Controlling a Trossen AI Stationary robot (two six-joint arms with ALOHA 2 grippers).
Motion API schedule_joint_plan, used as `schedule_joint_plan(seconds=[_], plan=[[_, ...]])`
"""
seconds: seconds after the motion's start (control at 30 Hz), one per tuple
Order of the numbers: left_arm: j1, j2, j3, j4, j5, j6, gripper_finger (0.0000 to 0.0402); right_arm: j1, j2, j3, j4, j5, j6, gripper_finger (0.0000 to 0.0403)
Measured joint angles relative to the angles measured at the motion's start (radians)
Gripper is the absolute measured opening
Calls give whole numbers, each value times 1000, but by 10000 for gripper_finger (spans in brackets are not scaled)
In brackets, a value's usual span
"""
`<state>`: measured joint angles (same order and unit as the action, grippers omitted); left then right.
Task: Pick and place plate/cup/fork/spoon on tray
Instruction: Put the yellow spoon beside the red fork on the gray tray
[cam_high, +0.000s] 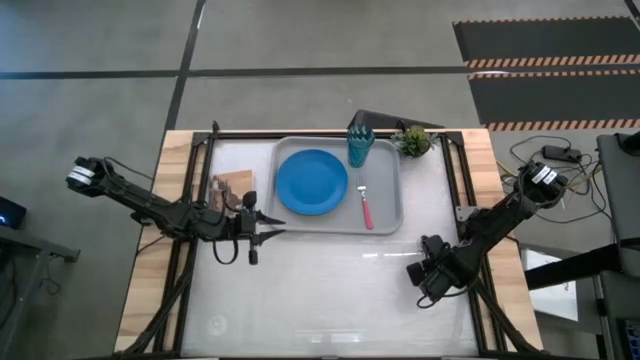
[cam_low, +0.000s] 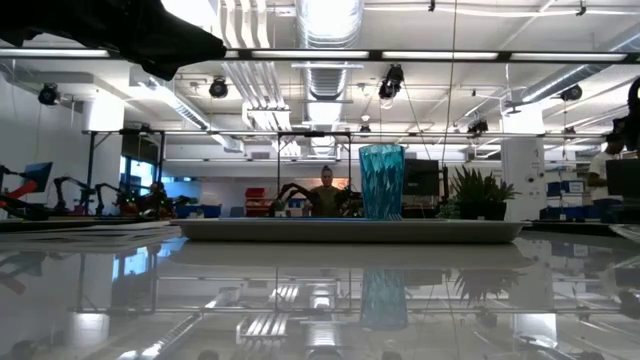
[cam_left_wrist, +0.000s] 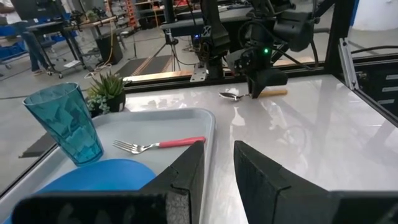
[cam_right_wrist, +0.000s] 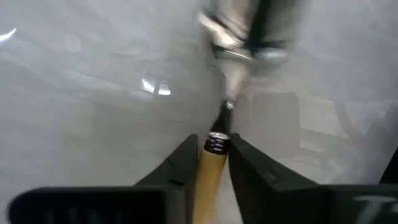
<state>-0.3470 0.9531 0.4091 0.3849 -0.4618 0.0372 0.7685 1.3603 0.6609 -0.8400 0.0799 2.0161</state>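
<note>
While the counter (cam_high: 330, 290) carries everything, the tray (cam_high: 388, 222) lies at its far middle, long axis running left to right. On the tray's left part sits the plate (cam_high: 311, 181), flat. The cup (cam_high: 359, 146) stands upright at the tray's far edge, just right of the plate. The fork (cam_high: 366, 207) lies on the tray right of the plate, long axis running near to far, metal head toward the far edge, pink handle toward the near rim.

Left gripper (cam_high: 262, 226) hovers just beside the tray's near left corner, fingers (cam_left_wrist: 186, 171) narrowly apart with nothing between them.

Right gripper (cam_high: 428, 272) is low over the counter, near and right of the tray. Its fingers (cam_right_wrist: 180, 163) are closed against the orange handle of the spoon (cam_right_wrist: 217, 146). From the right wrist, handle sits between the fingers and the metal bowl points straight away from the gripper, resting at the counter surface.
</note>
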Motion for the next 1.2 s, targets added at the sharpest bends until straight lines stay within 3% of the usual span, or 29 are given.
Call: schedule_joint_plan(seconds=[0.13, 0.53, 0.7, 0.97, 1.2], plan=[[0, 0, 0, 0, 0, 4, 70, 0, -5, 6, -3, -1, 1, 30], [0, 2, -1, 0, 0, -2, 70, -2, -100, 146, -43, 44, -19, 29], [0, 2, -1, 0, 0, -2, 70, -27, -103, 202, -44, 126, -50, 29], [0, 2, -1, 0, 0, 4, 70, -227, -93, 241, -49, 157, -236, 29], [0, 2, -1, 4, 0, 54, 70, -522, -100, 241, -45, 126, -498, 33]])
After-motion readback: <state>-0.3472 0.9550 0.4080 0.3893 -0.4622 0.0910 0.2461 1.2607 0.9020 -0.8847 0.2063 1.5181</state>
